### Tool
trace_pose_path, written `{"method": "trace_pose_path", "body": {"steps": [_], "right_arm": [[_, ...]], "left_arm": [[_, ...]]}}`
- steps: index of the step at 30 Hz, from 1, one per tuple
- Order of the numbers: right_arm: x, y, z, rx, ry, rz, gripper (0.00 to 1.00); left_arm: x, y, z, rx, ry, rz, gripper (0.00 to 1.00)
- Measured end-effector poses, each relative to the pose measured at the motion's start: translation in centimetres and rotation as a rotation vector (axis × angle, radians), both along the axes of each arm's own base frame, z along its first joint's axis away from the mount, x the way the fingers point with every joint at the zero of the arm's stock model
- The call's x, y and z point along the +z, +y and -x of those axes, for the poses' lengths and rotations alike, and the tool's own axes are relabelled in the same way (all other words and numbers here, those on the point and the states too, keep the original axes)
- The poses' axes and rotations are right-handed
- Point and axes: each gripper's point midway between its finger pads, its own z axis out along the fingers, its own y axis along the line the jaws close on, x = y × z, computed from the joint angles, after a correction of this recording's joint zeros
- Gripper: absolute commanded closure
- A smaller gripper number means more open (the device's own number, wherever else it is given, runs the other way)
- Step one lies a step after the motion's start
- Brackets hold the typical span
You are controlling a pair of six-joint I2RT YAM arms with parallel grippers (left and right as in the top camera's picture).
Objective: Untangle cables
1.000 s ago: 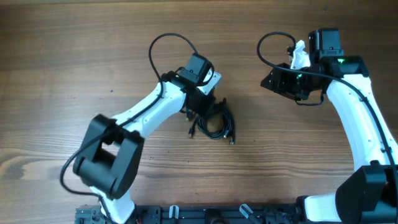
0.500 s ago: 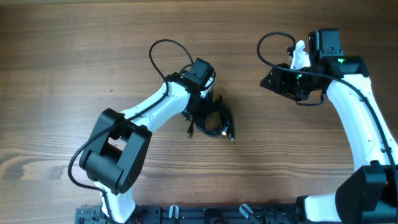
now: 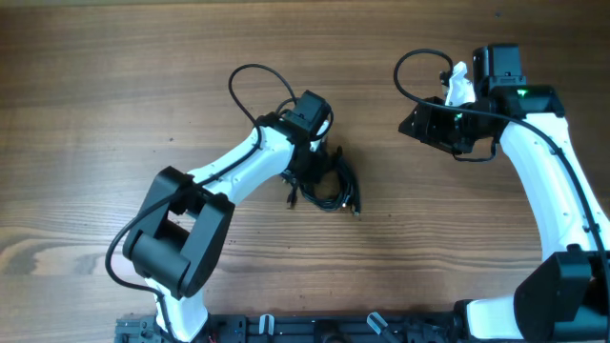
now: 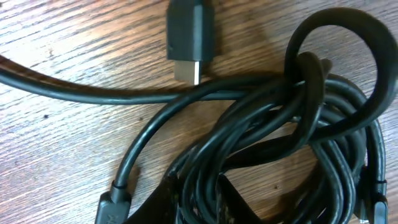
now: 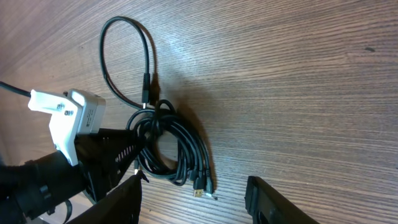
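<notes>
Left gripper (image 5: pixel 138 163) pushed further onto cables (image 3: pixel 329 191) at frame centre; cannot tell whether gripping. Right gripper (image 5: pixel 194 198) unmoved upper right, jaws apart, empty.

The thin black cables (image 3: pixel 329 189) lie on the brown wooden table (image 3: pixel 114 86), beside the white left arm (image 3: pixel 243 162).

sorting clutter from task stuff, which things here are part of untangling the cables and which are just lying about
Job:
- cables, one tangled bundle

Not the job:
- arm wires
- black rail at the near edge of the table
</notes>
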Motion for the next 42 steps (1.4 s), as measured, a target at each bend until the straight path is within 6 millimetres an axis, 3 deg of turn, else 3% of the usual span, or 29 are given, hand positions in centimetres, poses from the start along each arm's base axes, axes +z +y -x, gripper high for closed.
{"method": "trace_pose_path", "body": {"steps": [11, 14, 18, 22, 25, 33, 36, 39, 42], "right_arm": [[-0.1, 0.0, 0.0, 0.0, 0.003, 0.0, 0.44], [-0.1, 0.0, 0.0, 0.0, 0.003, 0.0, 0.44], [-0.1, 0.0, 0.0, 0.0, 0.003, 0.0, 0.43], [0.0, 0.0, 0.0, 0.0, 0.002, 0.0, 0.43], [0.0, 0.0, 0.0, 0.0, -0.001, 0.0, 0.44], [0.2, 0.3, -0.2, 0.016, -0.014, -0.016, 0.45], [1.3, 2.0, -0.5, 0.086, -0.067, -0.109, 0.46], [2.9, 3.9, -0.9, 0.154, -0.127, -0.223, 0.48], [4.3, 5.6, -1.1, 0.208, -0.177, -0.306, 0.49]], "left_arm": [[-1.0, -1.1, 0.9, -0.003, 0.012, -0.018, 0.84], [-1.0, -1.1, 0.9, 0.0, 0.014, -0.019, 0.76], [-1.3, -1.4, 1.0, 0.0, 0.029, -0.017, 0.74], [-1.8, -2.5, 1.3, -0.026, 0.037, -0.015, 0.83], [-1.8, -2.7, 1.4, -0.031, 0.028, -0.027, 0.96], [-1.2, -1.9, 1.2, -0.007, 0.051, -0.028, 0.96], [1.8, -1.8, -0.3, 0.024, 0.005, 0.042, 0.96], [9.0, -3.1, -3.1, 0.035, -0.152, 0.219, 0.96], [13.7, -4.0, -3.4, 0.015, -0.22, 0.346, 0.96]]}}
